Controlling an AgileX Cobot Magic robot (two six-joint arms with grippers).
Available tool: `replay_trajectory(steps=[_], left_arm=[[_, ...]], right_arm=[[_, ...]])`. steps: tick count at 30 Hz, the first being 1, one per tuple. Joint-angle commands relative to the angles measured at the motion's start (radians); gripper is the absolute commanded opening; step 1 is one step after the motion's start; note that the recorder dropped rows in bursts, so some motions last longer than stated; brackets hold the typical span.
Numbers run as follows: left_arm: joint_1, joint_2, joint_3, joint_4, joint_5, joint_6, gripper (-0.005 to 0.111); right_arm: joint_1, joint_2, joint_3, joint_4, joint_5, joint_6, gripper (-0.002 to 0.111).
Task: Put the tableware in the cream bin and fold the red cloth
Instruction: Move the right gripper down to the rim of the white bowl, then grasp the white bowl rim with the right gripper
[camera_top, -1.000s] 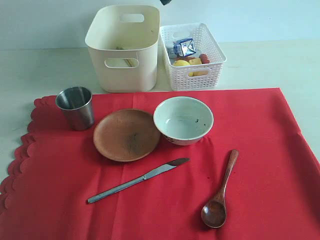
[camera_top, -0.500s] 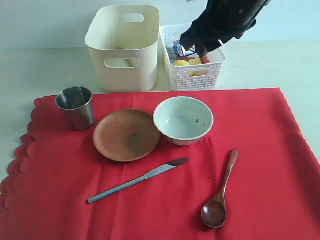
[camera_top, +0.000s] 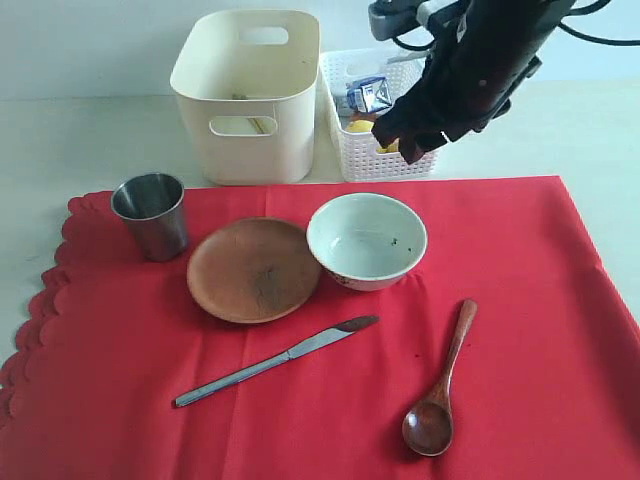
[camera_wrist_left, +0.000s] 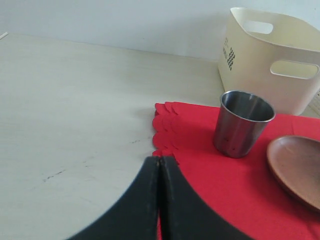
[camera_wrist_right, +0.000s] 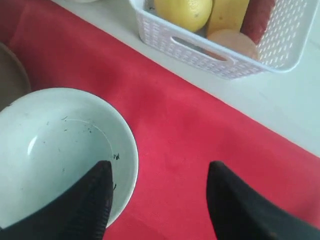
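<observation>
Tableware sits on the red cloth (camera_top: 520, 300) covering the desk (camera_top: 80, 140), with steel cup (camera_top: 151, 214), wooden plate (camera_top: 253, 269), white bowl (camera_top: 366, 240), knife (camera_top: 275, 361) and spoon (camera_top: 440, 385) all outside the cream bin (camera_top: 245, 95), while the right hand (camera_wrist_right: 159, 172) hangs released above the bowl's rim and the left hand (camera_wrist_left: 159, 160) is clenched on nothing, well above the table.

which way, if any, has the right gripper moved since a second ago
Yes. The right gripper came in from the top and has dropped past the white basket toward the white bowl.
</observation>
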Motion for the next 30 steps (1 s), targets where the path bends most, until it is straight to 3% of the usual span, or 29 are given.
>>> replay_trajectory(steps=[1,11,30], left_arm=[[0.002,-0.006,0.003,-0.007,-0.005,0.000,0.000],[0.002,-0.006,0.003,-0.007,-0.005,0.000,0.000],[0.002,-0.006,0.003,-0.007,-0.005,0.000,0.000]], right_arm=[[-0.005,0.049,0.006,0.038,0.007,-0.050,0.054],[-0.099,0.159,0.006,0.305,0.022,-0.254,0.054],[-0.101,0.264,0.004,0.365,0.016,-0.321,0.054]])
